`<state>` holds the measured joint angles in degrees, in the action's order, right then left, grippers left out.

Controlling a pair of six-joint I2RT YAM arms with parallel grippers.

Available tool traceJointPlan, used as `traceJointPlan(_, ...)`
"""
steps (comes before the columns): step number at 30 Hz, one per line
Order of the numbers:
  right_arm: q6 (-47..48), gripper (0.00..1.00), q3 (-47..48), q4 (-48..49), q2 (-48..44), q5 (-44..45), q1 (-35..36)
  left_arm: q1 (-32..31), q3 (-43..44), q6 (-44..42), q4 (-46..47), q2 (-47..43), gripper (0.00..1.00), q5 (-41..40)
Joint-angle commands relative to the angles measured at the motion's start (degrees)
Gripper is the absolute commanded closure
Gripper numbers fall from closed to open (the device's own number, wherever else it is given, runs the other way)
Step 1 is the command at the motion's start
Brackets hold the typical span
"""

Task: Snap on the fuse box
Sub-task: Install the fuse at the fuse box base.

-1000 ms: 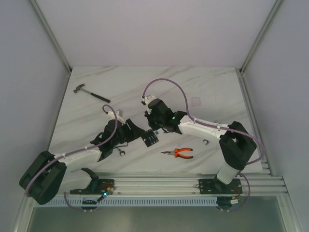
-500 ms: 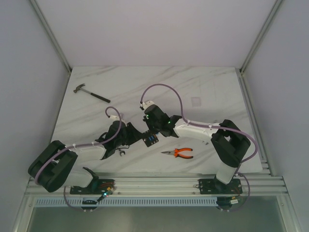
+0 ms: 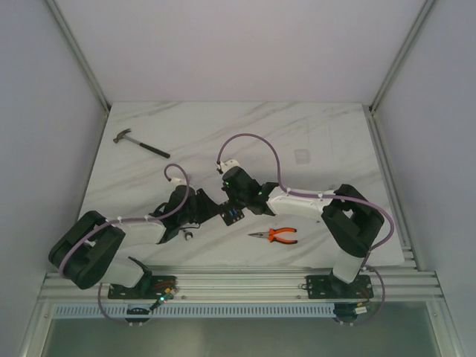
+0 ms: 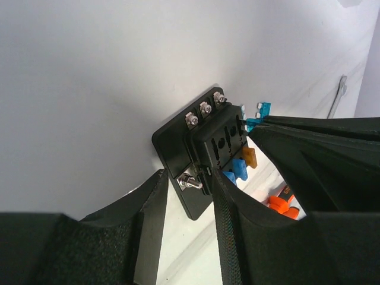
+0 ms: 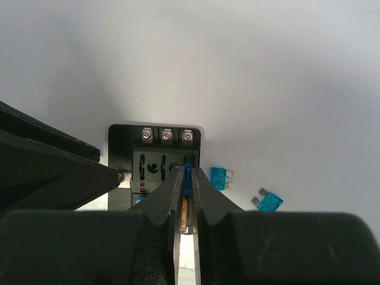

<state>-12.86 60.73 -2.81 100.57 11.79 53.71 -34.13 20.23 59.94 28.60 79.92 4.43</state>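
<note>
The fuse box (image 4: 205, 148) sits near the middle of the white table (image 3: 312, 134), between the two claws, which meet over it. It is a small black square with three screws along its far edge. In its slots there is an orange fuse (image 4: 250, 158) with a blue one just beside it.

The left claw (image 4: 189, 181) comes at the box from the left and is closing on its near edge. One finger (image 4: 148, 219) is against the base plate and the other lies over the face, with a side screw between them.

The right claw (image 5: 187, 169) stands over the face of the box with its fingers almost together. It is pinching a blue fuse (image 5: 187, 181) upright, directly above the row of slots. Whether the fuse has entered a slot cannot be told.

Two loose blue fuses (image 5: 221, 177) lie on the table just to the right of the box, a little apart from each other. Orange-handled pliers (image 3: 274, 236) lie to the right of the box, nearer the arm bases. A hammer (image 3: 140, 143) lies well away from the box, toward the far left corner.
</note>
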Motion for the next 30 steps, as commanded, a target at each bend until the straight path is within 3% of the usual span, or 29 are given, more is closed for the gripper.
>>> traceJointPlan(1, -1.0, 1.00, -1.3, 2.7, 0.8, 1.9, 0.4, 0.2, 1.5, 0.4, 1.4, 2.8, 0.56, 1.3)
traceJointPlan(27, -0.9, 1.00, -7.6, 8.2, -0.1, 2.1, 1.1, 0.2, 2.4, 0.7, 0.0, 4.8, 0.58, 1.5)
traceJointPlan(30, -0.3, 0.91, -7.5, 6.7, -0.9, 1.9, 1.1, 0.2, 2.4, 0.6, -0.5, 4.4, 0.57, 1.2)
